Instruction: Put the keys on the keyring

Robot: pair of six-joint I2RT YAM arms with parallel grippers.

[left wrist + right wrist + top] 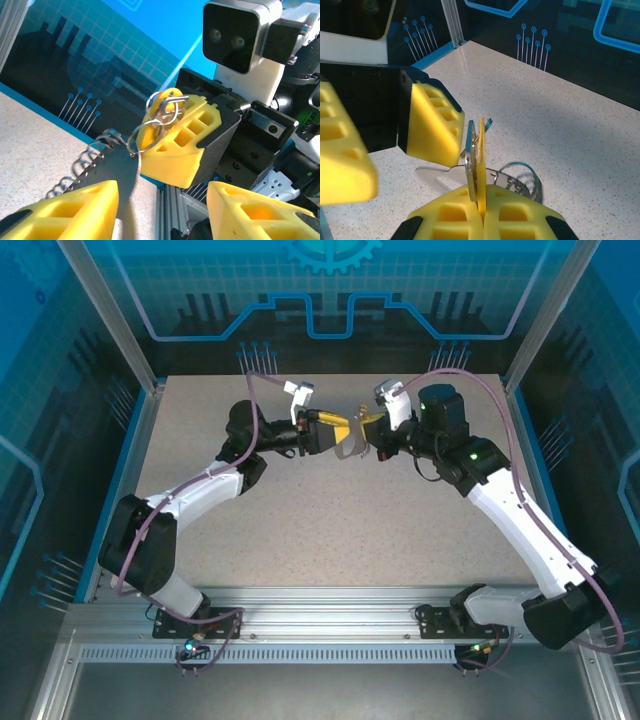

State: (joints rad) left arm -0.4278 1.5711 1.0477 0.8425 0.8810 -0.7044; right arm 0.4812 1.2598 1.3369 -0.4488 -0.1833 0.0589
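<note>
Keyring, thin silvery wire loops, pinched in yellow right claw.

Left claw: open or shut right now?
Open. In the left wrist view the left claw has its two yellow fingers well apart, with a wide gap between them.

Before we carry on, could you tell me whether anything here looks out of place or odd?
Nothing is spilled or damaged. The only oddity: the keyring hangs in mid-air, strap and chain dangling askew from the shut right gripper, which pinches the key by its yellow head; the left gripper stands open beside it.
</note>
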